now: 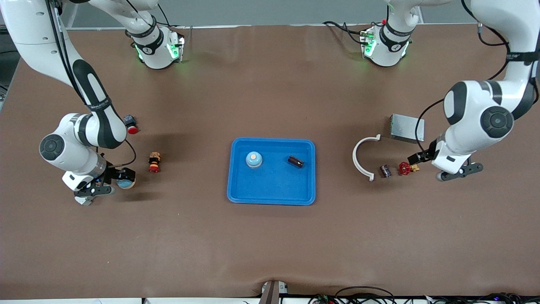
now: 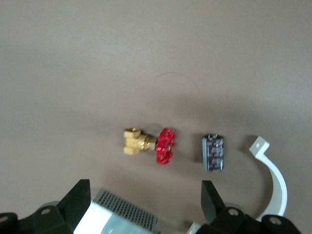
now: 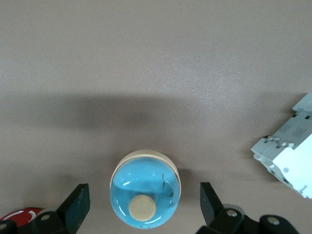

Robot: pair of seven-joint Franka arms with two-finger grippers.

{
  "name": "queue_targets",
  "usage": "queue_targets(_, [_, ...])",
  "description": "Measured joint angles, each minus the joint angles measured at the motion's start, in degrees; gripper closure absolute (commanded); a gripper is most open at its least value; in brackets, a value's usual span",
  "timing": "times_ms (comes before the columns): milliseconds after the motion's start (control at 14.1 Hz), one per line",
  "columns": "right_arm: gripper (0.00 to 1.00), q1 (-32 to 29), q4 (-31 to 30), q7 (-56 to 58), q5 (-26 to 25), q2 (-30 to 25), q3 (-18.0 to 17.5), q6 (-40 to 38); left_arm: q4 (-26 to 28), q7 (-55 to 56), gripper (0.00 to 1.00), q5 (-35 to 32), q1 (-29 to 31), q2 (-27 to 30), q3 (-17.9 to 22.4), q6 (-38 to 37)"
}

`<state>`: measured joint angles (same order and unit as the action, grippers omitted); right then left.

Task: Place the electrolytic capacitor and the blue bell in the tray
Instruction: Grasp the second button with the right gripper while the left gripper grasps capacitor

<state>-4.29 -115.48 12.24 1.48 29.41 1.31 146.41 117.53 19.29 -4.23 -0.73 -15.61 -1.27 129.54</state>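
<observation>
**Bench check: a bell and a capacitor lie in the tray, both claws empty**

Right arm's end of the bench: the right claw [image 3: 144, 195] is spread wide and holds nothing. In the right wrist view a second blue bell [image 3: 145, 187] shows in the gap between its fingers [image 3: 78, 204], touching neither. I cannot tell how low the fingers reach beside it. Near it lie a white circuit breaker [image 3: 287, 156], a red-capped push button [image 1: 132, 128] and a small red-and-yellow emergency-stop button [image 1: 154, 162], the last lying toward the tray.

Mid-bench: the blue tray [image 1: 236, 185] lies flat. Inside it the blue bell [image 1: 254, 159] stands upright, dome up, toward the edge of the tray farther from the front camera. The electrolytic capacitor [image 1: 295, 161], a dark cylinder, lies on its side in the same half, well apart from the bell. Judged from this, both named items are already in place. The raised rim should keep the cylinder from rolling out.

Left arm's end: a white curved clamp [image 1: 359, 156], a spare capacitor [image 1: 385, 170], a brass valve with a red handwheel [image 1: 407, 168] and a grey metal box [image 1: 406, 128] lie outside the tray. The left claw [image 1: 459, 172] hangs over the bench beside the valve, fully spread and empty. The arm is on the move, clear of the parts.
</observation>
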Motion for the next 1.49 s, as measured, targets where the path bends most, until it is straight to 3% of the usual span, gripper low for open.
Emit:
queue_targets(567, [0.00,0.0,-0.3,0.3,0.0,0.0,0.0,0.2,-10.1,22.9,0.00,0.1,-4.9,-12.0,-2.0,2.2])
queue_targets(1064, [0.00,0.0,-0.6,0.4,0.0,0.0,0.0,1.2,-11.5,24.9,0.00,0.1,-4.5,-16.1,-1.9,1.7])
queue_targets(1205, [0.00,0.0,-0.7,0.4,0.0,0.0,0.0,1.2,-11.5,25.2,0.00,0.1,-4.5,-16.7,-2.0,-1.4])
queue_targets(1489, [0.61,0.0,-0.8,0.4,0.0,0.0,0.0,1.2,-11.4,25.8,0.00,0.1,-5.1,-16.8,-2.0,-4.2])
